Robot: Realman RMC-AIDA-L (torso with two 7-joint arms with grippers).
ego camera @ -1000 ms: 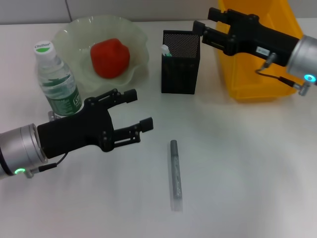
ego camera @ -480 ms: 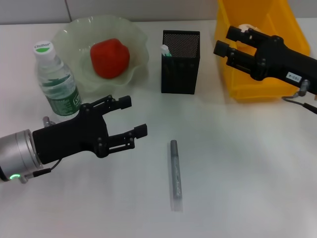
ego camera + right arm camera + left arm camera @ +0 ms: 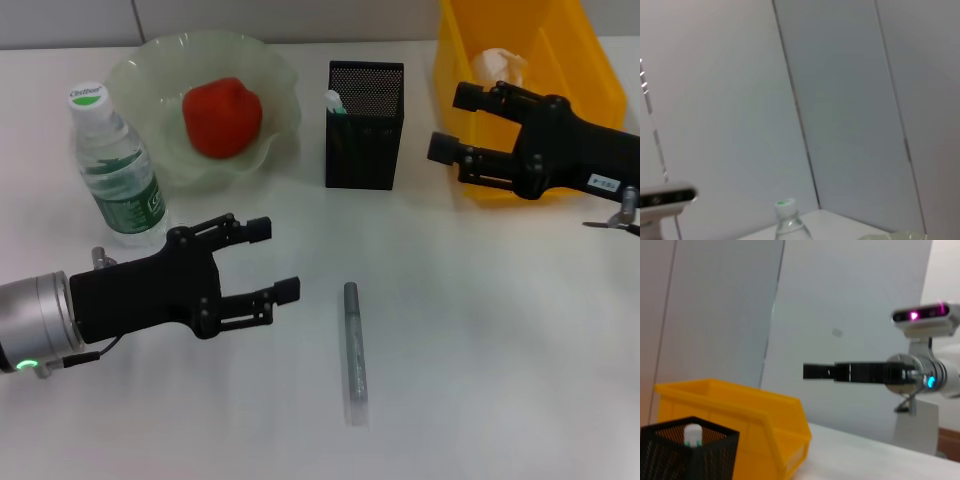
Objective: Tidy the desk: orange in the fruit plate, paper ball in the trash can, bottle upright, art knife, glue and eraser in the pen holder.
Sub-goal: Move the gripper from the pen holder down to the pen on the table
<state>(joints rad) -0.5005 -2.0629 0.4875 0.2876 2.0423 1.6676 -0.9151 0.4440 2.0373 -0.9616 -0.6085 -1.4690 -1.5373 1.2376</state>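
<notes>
**Knife alone left on the tabletop**

Knife [image 3: 352, 350], a slim grey stick, lies flat on the bare tabletop [image 3: 500, 350], well apart from everything else and pointing roughly toward the holder [image 3: 364, 125]. It looks like the one item not yet put away.

Holder stands upright between the plate [image 3: 275, 75] and the bin [image 3: 500, 180]; a white-capped tube pokes up at its inner corner, probably the glue. Whether the eraser is inside cannot be seen.

Orange [image 3: 221, 117] sits in the plate. Bottle [image 3: 115, 170] stands upright just beside the plate, cap on. Paper ball [image 3: 498, 66] rests inside the bin.

Left tool [image 3: 265, 260] hovers over the tabletop near the bottle, released and gripping nothing, aimed toward the knife but short of it. Right tool [image 3: 455, 122] hangs at the bin's near-left corner, also released and empty.

Judging by this, the knife pickup is the step in hand. The next move calls for one tool to drop over the knife's middle, turned so the fingers straddle its narrow width, clench, lift, tip it upright, and lower it into the holder without knocking the tube.
</notes>
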